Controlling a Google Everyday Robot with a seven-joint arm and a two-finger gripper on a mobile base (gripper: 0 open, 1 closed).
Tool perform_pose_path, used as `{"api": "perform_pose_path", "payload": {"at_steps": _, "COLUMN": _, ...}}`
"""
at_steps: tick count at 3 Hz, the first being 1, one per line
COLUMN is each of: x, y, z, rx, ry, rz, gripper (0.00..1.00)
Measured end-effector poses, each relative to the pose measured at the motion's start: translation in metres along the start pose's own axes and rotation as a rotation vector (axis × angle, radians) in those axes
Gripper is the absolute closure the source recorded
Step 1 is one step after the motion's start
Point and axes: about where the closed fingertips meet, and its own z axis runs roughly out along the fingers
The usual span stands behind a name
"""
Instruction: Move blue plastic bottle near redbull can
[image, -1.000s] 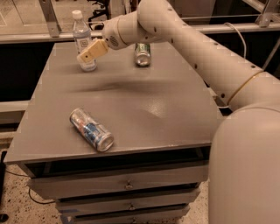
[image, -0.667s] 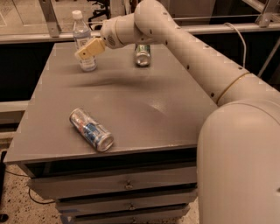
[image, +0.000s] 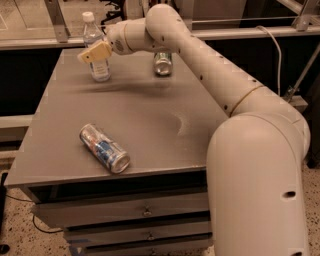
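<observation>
The blue plastic bottle (image: 97, 50) stands upright at the far left of the grey table (image: 145, 120), with a white cap and a white label. My gripper (image: 93, 53) reaches in from the right, and its tan fingers lie across the bottle's middle, in front of it. The redbull can (image: 104, 148) lies on its side near the table's front left, silver with blue and red markings, its shiny top toward the front edge. It is far from the bottle.
A green and silver can (image: 162, 63) lies on its side at the far middle of the table, partly behind my arm. My white arm (image: 220, 85) spans the table's right side. Drawers (image: 145, 212) sit below the tabletop. A glass rail runs behind the table.
My gripper has moved left and slightly toward the table's far side, and its fingers still overlap the bottle's middle. The bottle and both cans have not moved.
</observation>
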Motion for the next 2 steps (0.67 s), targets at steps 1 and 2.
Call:
{"api": "perform_pose_path", "payload": {"at_steps": 1, "x": -0.005, "y": 0.006, "z": 0.011, "rx": -0.029, "ry": -0.028, "rz": 0.022, "gripper": 0.39}}
{"api": "perform_pose_path", "payload": {"at_steps": 2, "x": -0.007, "y": 0.017, "z": 0.008, "rx": -0.055, "ry": -0.054, "rz": 0.042, "gripper": 0.62}}
